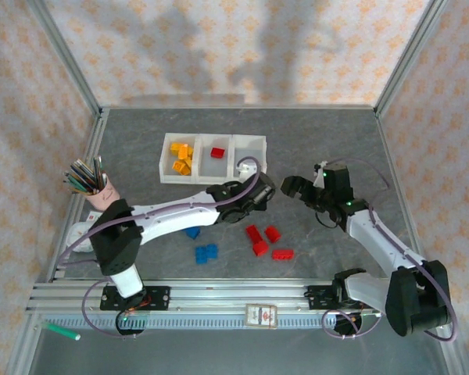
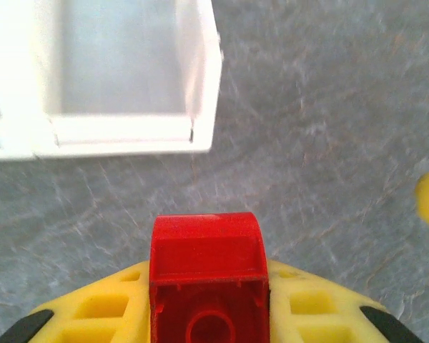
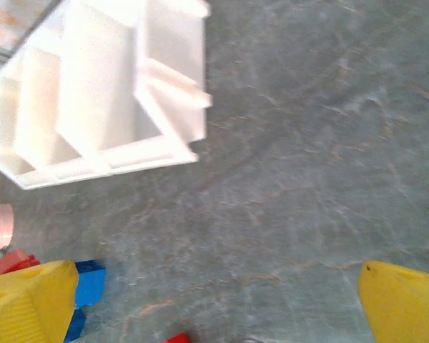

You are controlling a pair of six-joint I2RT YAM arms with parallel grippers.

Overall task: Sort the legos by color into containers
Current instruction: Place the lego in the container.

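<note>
My left gripper [image 2: 207,314] is shut on a red lego [image 2: 207,264], held between its yellow fingers above the grey table. In the top view this gripper [image 1: 264,190] hovers just in front of the right end of the containers [image 1: 213,178]. The containers are a row of white bins: several yellow legos [image 1: 180,156] lie in the left one and one red lego [image 1: 217,152] in the middle one. Loose red legos [image 1: 259,238] and blue legos [image 1: 205,253] lie on the table. My right gripper [image 3: 218,314] is open with nothing in it, right of the left one [image 1: 293,187].
A pink cup of pencils [image 1: 98,187] stands at the left. A metal rail [image 1: 234,293] runs along the near edge, with a green marker [image 1: 62,331] below it. In the right wrist view the containers [image 3: 129,153] lie upper left and a blue lego [image 3: 89,286] lower left.
</note>
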